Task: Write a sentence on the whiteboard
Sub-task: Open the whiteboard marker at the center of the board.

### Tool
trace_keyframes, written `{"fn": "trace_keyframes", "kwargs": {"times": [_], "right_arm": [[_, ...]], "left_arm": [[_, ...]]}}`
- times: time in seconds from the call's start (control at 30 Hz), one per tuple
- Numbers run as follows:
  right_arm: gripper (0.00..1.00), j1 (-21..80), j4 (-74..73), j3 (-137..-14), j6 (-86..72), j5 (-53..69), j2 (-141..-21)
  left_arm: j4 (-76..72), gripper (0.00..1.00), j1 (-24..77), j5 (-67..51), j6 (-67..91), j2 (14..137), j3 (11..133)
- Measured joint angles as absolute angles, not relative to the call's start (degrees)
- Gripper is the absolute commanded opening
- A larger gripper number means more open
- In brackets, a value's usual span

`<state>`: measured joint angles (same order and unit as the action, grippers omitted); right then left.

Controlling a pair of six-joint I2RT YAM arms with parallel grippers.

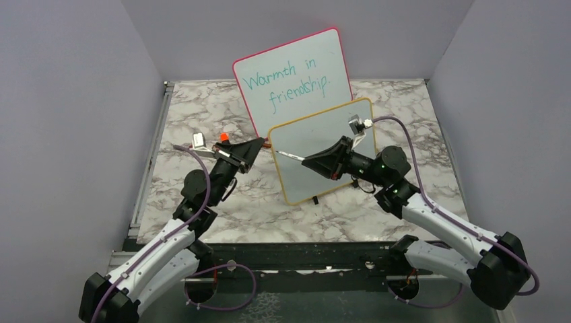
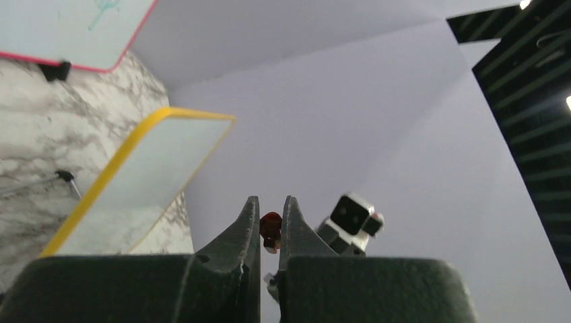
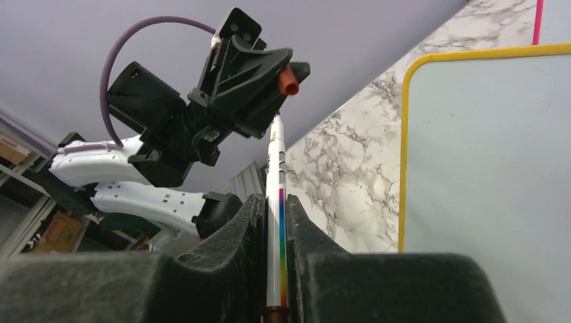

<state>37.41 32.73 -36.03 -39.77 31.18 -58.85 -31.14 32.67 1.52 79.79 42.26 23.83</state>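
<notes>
The yellow-framed whiteboard (image 1: 322,132) stands upright mid-table with a blank face; no sentence shows on it. My right gripper (image 1: 308,160) is in front of the board, shut on a white marker (image 3: 275,158) with a rainbow stripe. The marker points left, at my left gripper (image 1: 261,142). That gripper is shut on a small reddish-brown cap (image 2: 271,227), and the cap (image 3: 289,81) sits just beyond the marker's tip. In the right wrist view the whiteboard (image 3: 485,175) fills the right side. In the left wrist view the whiteboard (image 2: 151,178) is at the left.
A pink-red-framed board (image 1: 294,73) with teal writing "Warmth in friendship." leans behind the whiteboard. Purple walls enclose the marble table (image 1: 202,114) on three sides. The pink-red-framed board (image 2: 74,30) also shows at the top left of the left wrist view.
</notes>
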Motion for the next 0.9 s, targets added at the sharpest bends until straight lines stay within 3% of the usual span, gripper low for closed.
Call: {"fn": "trace_keyframes", "kwargs": {"times": [0.4,0.9], "right_arm": [[0.01,37.3,24.1,-33.7,-33.2,29.0,-51.2],[0.00,37.3,6.0,-37.9,-17.6,18.4,-44.6]], "left_arm": [[-27.6,0.00,32.2,12.0,73.8,40.4,22.2],[4.4,0.00,31.2,18.0,44.8,49.9,37.6]]}}
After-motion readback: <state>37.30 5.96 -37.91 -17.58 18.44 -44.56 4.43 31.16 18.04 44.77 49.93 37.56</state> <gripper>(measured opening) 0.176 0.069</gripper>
